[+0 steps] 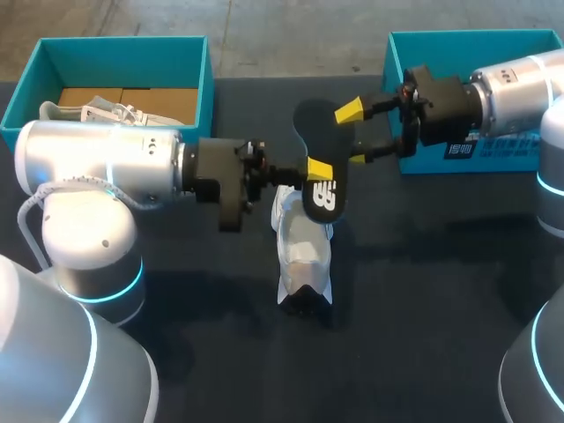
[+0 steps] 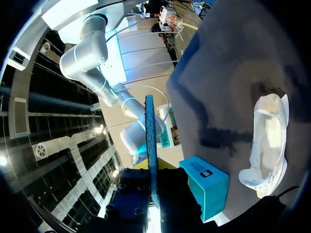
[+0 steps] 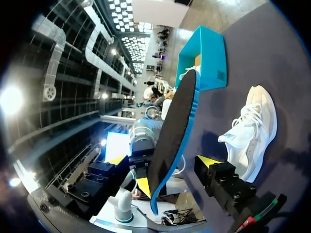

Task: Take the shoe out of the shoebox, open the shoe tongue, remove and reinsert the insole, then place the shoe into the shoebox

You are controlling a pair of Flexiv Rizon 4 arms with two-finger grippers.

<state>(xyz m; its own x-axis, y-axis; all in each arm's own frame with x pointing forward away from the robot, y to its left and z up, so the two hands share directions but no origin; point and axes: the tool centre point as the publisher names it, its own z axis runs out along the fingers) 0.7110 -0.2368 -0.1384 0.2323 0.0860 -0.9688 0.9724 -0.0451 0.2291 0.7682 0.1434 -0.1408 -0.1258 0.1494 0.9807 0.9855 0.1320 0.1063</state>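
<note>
- Your left gripper [image 1: 307, 170] is clenched on the insole [image 1: 310, 132], dead centre of the head view. Its own wrist view shows the insole edge-on, pinched between the fingers.
- The insole is out of the shoe and held up off the table [image 1: 423, 291], so I'd call the removal done and the reinsertion next.
- Your right gripper [image 1: 352, 134] comes in from the upper right with its fingers spread, one on each side of the insole. Its wrist view shows a gap beside one finger, so it's not gripping. To me that looks like a handover, or a second grip to steer the insole home.
- The shoe [image 1: 304, 256], white, sits at lower centre with its mouth up. The insole overlaps its upper end in the head view, a handy spot for sliding it back in.
- The left box [image 1: 123, 53], upper left, holds a second shoe [image 1: 97, 113] on a cardboard floor. I'd guess that's where your shoe ends up.
- The right box [image 1: 476, 44] sits at upper right, behind the right gripper.
- For writing, there's a bold white logo [image 1: 324, 196] on the insole's lower end, facing the head camera.
- There's also white print [image 1: 493, 148] on the right box's front wall, and a dark label [image 2: 204, 172] on that box in the left wrist view.
- A small tag [image 3: 233, 138] sits on the shoe's tongue in the right wrist view. The box print, label and tag are too small to make out.
</note>
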